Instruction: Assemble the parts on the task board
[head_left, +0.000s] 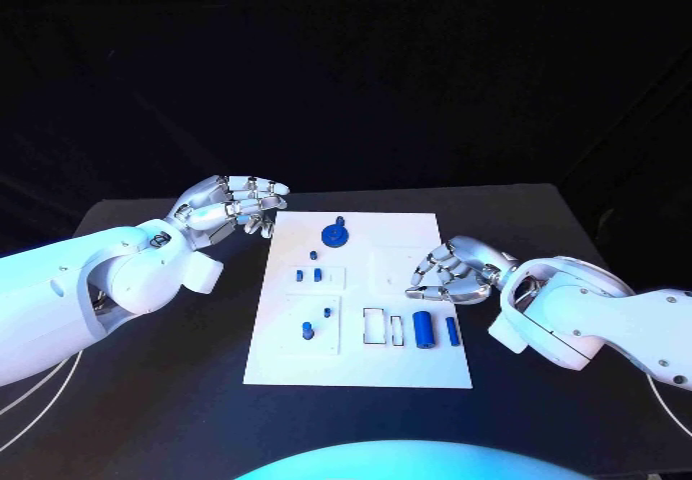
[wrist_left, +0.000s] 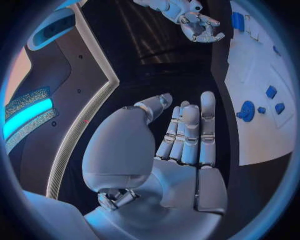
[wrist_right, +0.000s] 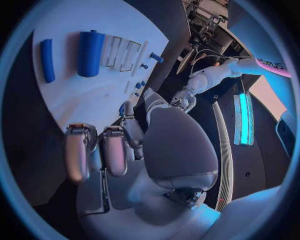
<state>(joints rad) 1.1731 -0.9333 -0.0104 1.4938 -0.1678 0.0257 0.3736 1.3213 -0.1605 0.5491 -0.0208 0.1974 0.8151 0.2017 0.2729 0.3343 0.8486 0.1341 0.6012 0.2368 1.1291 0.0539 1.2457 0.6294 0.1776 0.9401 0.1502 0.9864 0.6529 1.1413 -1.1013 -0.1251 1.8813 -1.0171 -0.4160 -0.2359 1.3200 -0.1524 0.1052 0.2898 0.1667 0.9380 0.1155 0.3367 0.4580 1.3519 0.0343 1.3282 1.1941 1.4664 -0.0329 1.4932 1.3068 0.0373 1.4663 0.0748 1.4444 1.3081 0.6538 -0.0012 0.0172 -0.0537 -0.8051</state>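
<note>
Hovering empty with fingers loosely curled, the left hand (head_left: 231, 208) at ten o'clock and right hand (head_left: 454, 270) at three flank the task board (head_left: 418, 365), seemingly poised to pick blue parts (head_left: 423, 329).

parts (head_left: 423, 328) lie on the task board (head_left: 404, 370), mid-table (head_left: 159, 400).

A white task board (head_left: 361, 360) lies on a black desk (head_left: 173, 400), carrying small blue parts: a round blue piece (head_left: 335, 236) near its far edge, a thick blue cylinder (head_left: 424, 329) and a slimmer blue bar (head_left: 453, 331) near its right side. Two white arms flank the board, the left hand (head_left: 228, 208) and the right hand (head_left: 456, 272) both silver, their fingers (wrist_right: 77, 152) a matching metallic grey.
</note>
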